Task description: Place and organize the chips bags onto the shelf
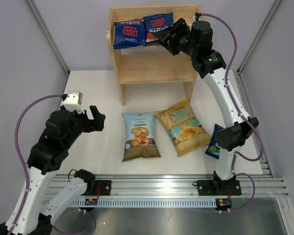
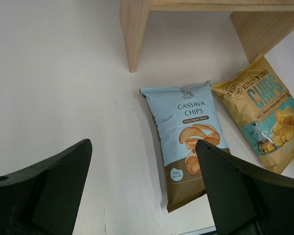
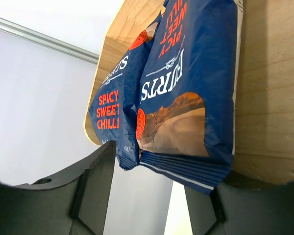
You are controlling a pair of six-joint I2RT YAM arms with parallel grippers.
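Now, right hand (image 1: pixel 164 43) gapes wide, gripping nothing, at the Burts bag (image 1: pixel 158 25) on the shelf (image 1: pixel 152 68) by the desk's (image 1: pixel 98 98) far edge — snag its overhanging lip pulling out and it could tumble.

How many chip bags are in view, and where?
5. Two Burts bags on the shelf, top tier; the Cassava bag and yellow bag on the table; one blue bag half hidden behind the right arm.

Walls (image 1: pixel 19 44): plain pale grey panels
Table (image 1: pixel 88 93): white matte top, evenly lit
Front edge: slotted aluminium rail (image 1: pixel 161 185)
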